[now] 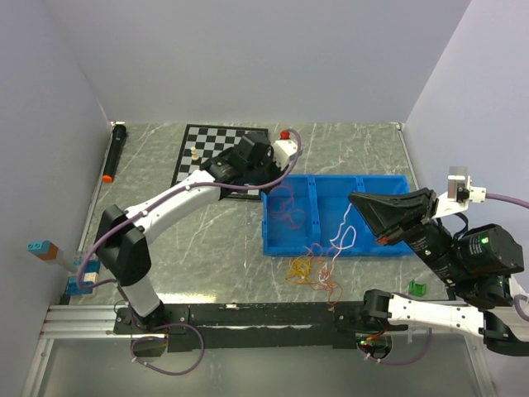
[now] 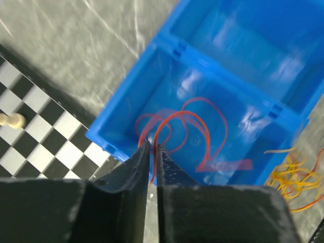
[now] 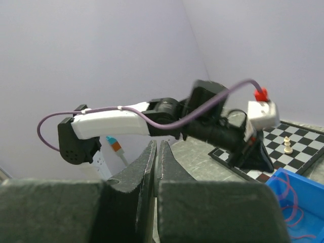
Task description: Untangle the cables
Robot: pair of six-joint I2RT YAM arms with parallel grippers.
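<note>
My top camera sits high behind the arm bases and looks down on the whole table (image 1: 207,240). My left wrist camera looks down past the left fingers (image 2: 136,167), very close to the blue bin (image 2: 126,121), with the chessboard (image 2: 45,136) at 8 o'clock. My right wrist camera looks sideways past the right fingers (image 3: 144,167), from far off. All three see the bin and the chessboard.

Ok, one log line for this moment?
left gripper: shut, over bin by red cable | right gripper: shut, above bin | orange cables: tangled beside bin
</note>
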